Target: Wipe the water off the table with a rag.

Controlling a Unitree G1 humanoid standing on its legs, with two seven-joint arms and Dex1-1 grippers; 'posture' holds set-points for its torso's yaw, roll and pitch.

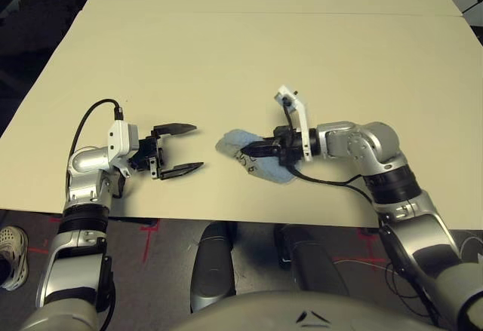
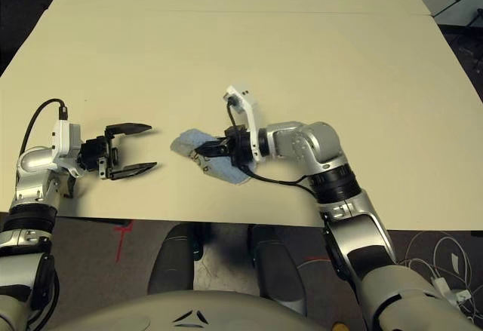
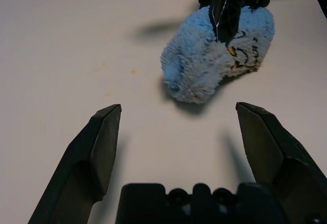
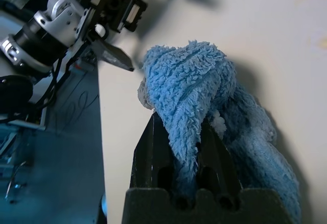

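The light blue rag (image 1: 256,157) lies bunched on the cream table (image 1: 264,59) near its front edge, black marks showing on it. My right gripper (image 1: 247,151) is shut on the rag (image 4: 191,86), a fold of which is pinched between the black fingers (image 4: 153,152). My left gripper (image 1: 198,148) is open just left of the rag, empty and hovering low over the table. In the left wrist view the rag (image 3: 214,60) sits beyond the open fingers (image 3: 104,132). A tiny orange speck lies on the table beside the rag.
The table's front edge (image 1: 226,218) runs just below both grippers. A thin seam (image 1: 264,13) crosses the far part of the top. On the floor at the left is a shoe (image 1: 11,252). Cables (image 2: 445,259) lie on the floor at the right.
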